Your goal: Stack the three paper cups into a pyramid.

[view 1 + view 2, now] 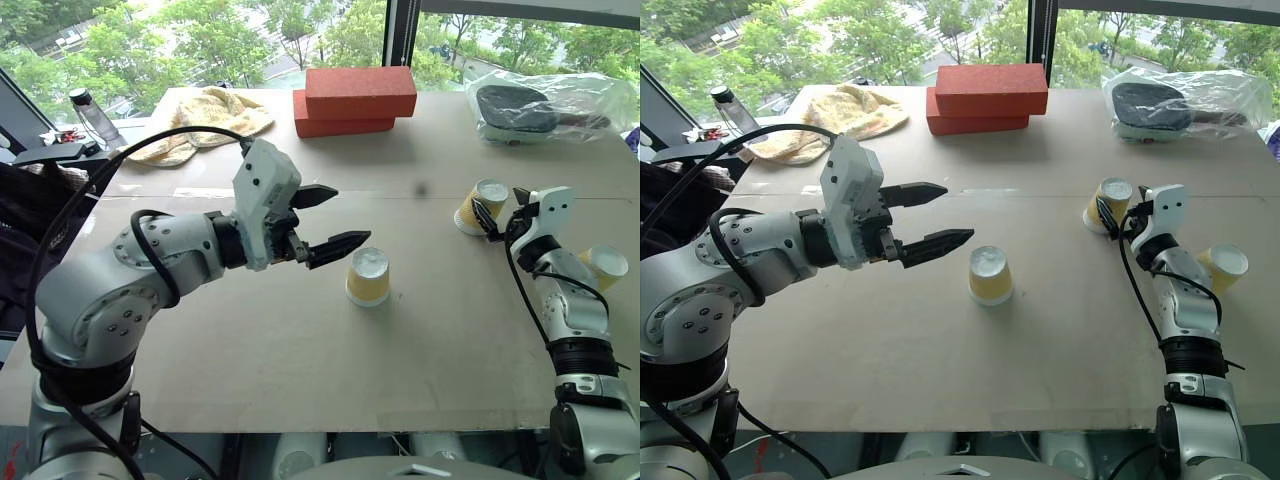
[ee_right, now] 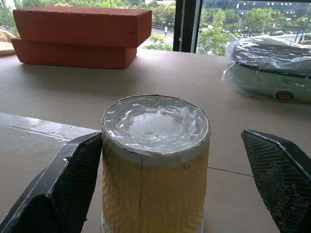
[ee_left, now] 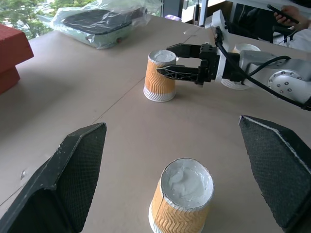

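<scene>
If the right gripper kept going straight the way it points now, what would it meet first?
The upside-down paper cup directly ahead of the right gripper, between its open jaws. The cup looks close, though depth is hard to judge; the red bricks lie far beyond.

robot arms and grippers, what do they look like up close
Both arms are silver-grey metal with rounded joint housings and black cables looping along them. The left gripper and right gripper each have a white housing and two black pointed fingers with cross-hatched textured inner pads.

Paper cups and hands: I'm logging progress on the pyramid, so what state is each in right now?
Middle cup: upside down, standing alone.
Far cup: upside down, between the right hand's open fingers, ungripped.
Third cup: on its side, beside the right arm.
Left hand: open, empty.
Right hand: open.
</scene>
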Robot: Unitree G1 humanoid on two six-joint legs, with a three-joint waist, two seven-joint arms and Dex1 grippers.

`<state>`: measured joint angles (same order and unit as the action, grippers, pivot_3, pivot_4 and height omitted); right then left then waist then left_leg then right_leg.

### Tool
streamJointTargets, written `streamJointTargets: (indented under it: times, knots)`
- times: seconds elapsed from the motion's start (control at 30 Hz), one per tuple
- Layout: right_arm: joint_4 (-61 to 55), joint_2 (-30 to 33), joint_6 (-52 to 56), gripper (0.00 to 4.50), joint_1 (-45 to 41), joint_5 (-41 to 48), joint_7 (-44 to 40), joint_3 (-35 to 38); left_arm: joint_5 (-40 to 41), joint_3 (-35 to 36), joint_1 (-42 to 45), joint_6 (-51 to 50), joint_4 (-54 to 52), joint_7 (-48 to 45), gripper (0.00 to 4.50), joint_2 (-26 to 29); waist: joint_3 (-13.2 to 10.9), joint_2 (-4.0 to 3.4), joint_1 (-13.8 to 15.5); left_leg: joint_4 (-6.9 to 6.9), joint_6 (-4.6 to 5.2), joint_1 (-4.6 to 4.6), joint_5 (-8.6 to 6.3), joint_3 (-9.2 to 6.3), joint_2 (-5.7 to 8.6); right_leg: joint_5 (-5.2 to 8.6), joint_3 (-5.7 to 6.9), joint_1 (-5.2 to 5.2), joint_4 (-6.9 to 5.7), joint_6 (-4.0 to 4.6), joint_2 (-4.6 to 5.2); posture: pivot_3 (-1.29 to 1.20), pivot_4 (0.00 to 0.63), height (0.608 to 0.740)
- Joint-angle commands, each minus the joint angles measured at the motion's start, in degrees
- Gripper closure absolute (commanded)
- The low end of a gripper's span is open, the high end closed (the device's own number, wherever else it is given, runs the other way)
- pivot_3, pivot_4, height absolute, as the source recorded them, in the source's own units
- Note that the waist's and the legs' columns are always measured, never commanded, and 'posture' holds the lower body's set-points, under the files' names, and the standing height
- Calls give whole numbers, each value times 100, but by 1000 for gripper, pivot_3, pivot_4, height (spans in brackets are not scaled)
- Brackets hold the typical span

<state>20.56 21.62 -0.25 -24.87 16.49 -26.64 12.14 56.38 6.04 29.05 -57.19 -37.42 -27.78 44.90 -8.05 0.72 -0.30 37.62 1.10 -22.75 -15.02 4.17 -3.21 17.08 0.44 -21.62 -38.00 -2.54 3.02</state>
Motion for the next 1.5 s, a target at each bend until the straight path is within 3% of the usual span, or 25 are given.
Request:
streamJointTargets:
  times: [0.03,0.17,0.3,0.4,0.43,0.57,0.87,1.1,1.4,1.5]
  knots:
    - [-53,0,-14,0,-157,64,-79,36,95,45,31,-3,-206,-59,20,85,0,0,-18,0,0,0,0,-1,0,0,-2,0,0,0,0,0,150,730]
    - [30,-48,9,0,-243,119,-210,22,67,34,13,27,-204,-104,20,95,0,0,-37,-2,0,0,0,-1,0,0,-11,0,1,0,0,0,150,730]
    - [2,-96,117,1140,-260,246,-381,29,65,30,0,40,-193,-133,0,77,0,0,-37,-1,0,0,0,-1,0,0,-13,0,1,0,-1,0,150,730]
    - [-102,-118,149,2521,-191,290,-500,4,81,40,-27,57,-186,-140,0,46,0,0,-38,-1,0,0,0,-1,0,0,-14,0,1,0,0,0,150,730]
    - [-134,-117,150,2602,-169,297,-535,-3,80,43,-40,65,-186,-153,0,47,0,0,-38,-2,0,0,0,-1,0,0,-14,0,1,0,-1,0,150,730]
    - [-299,-89,191,2603,-72,376,-698,2,49,64,-133,156,-222,-365,0,125,0,-1,-38,-2,0,0,0,-1,0,0,-14,0,1,0,-1,0,150,730]
    - [-2490,666,794,2603,1684,1139,-2925,-788,-478,871,-2160,1447,-401,-2463,0,923,-9,-15,-45,-20,0,3,0,7,-5,1,-12,-7,8,1,1,0,150,730]
    - [-2869,542,608,2603,1972,734,-2917,-1480,-1180,999,-3186,2380,-219,-3119,0,912,-5,-6,-44,-18,3,26,-2,14,-3,0,-11,5,-1,6,0,0,150,730]
    - [-2767,414,759,2603,1816,652,-2796,-1652,-1264,959,-3185,2558,-144,-3138,0,838,-4,-3,-53,-18,3,23,-2,12,-7,1,-13,2,0,6,-3,0,150,730]
    - [-2859,436,972,1210,1833,944,-2894,-1531,-1265,953,-3172,2561,-143,-3123,0,824,-5,-3,-43,-18,3,23,-2,10,-7,1,-13,3,0,6,-2,0,150,730]
